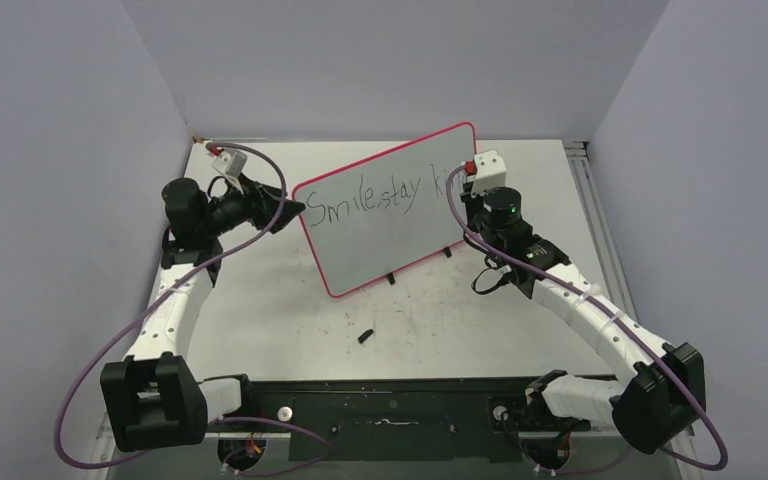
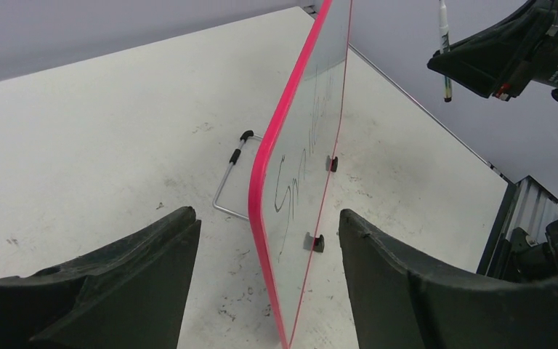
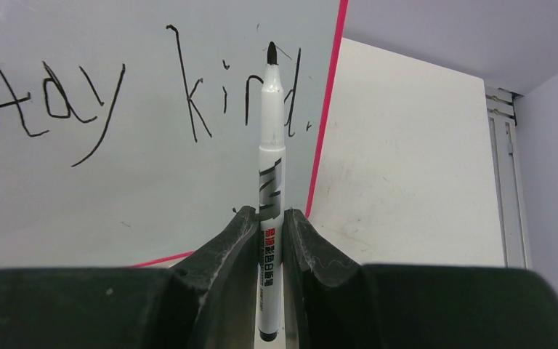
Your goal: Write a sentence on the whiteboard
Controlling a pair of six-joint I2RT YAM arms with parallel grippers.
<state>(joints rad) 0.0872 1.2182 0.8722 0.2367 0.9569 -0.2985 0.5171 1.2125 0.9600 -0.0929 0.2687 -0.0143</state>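
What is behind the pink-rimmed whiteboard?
Behind the glossy pink-rimmed whiteboard, a bent silver wire prop with a black tip rests on the scuffed white table. Its attachment to the board is hidden.

We are logging a scuffed white tabletop [image 1: 290, 320], with dark smudges showing across it. A small black piece [image 1: 365, 335] is lying alone on it, toward the near side. A metal rail [image 1: 592, 200] is running along the table's right edge. Plain lilac-grey walls [image 1: 60, 120] are closing in three sides.
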